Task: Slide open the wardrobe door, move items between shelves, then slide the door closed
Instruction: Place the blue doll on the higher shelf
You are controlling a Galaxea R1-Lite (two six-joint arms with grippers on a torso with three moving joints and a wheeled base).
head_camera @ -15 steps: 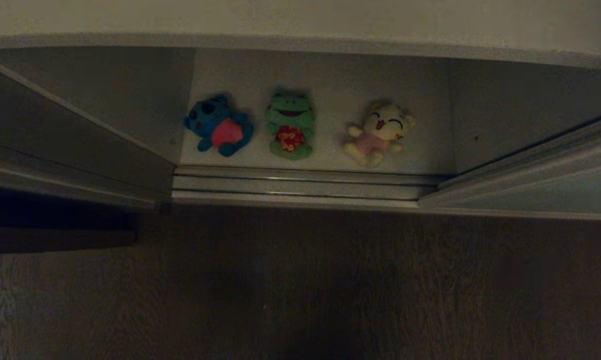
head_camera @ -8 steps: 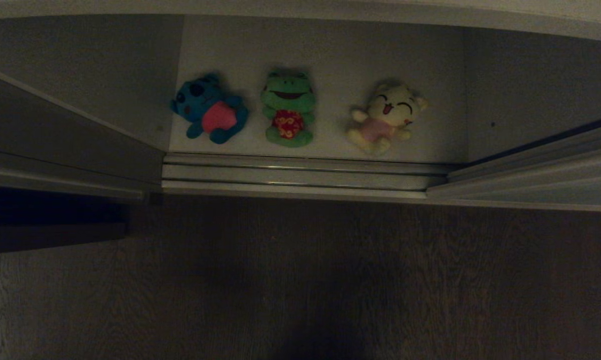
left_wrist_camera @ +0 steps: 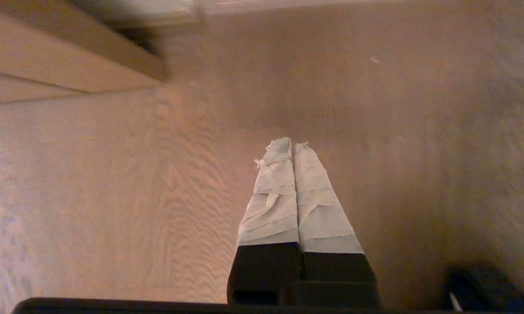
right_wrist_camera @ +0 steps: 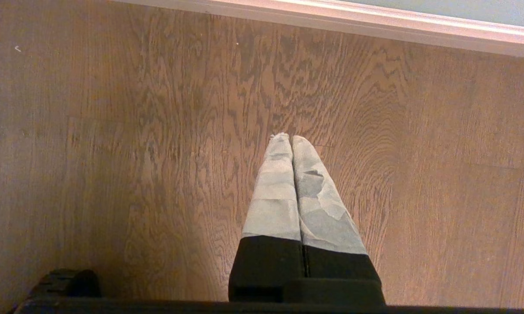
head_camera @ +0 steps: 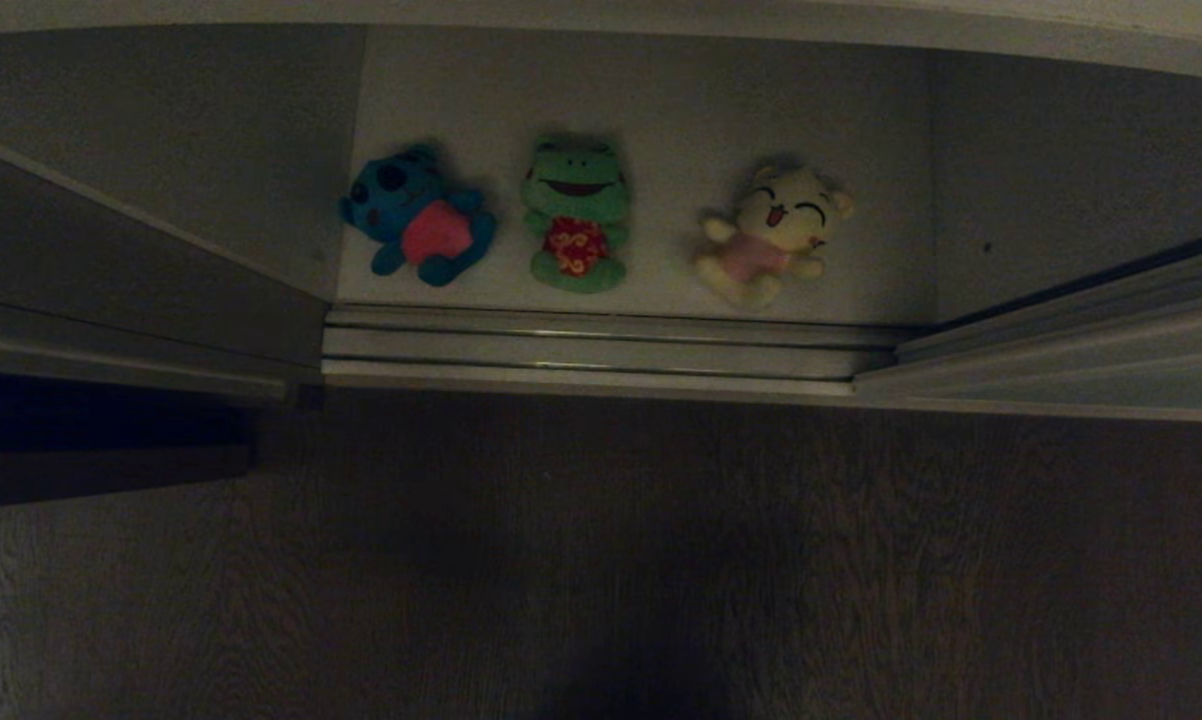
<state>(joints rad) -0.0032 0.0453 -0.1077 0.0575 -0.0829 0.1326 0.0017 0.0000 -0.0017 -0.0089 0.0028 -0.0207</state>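
Door (head_camera: 1061, 330) stands slid aside to the right, exposing the bottom shelf (head_camera: 661, 110), where blue toy (head_camera: 416, 218), frog (head_camera: 575, 215) and yellow toy (head_camera: 769, 235) lie in a row within reach. Left tool (left_wrist_camera: 292, 146) and right tool (right_wrist_camera: 290, 138) hang clenched and empty over the floor (head_camera: 601, 560), probably parked before the first pick.

Whole head view slid up (camera moved); toys (head_camera: 581, 215) unmoved.
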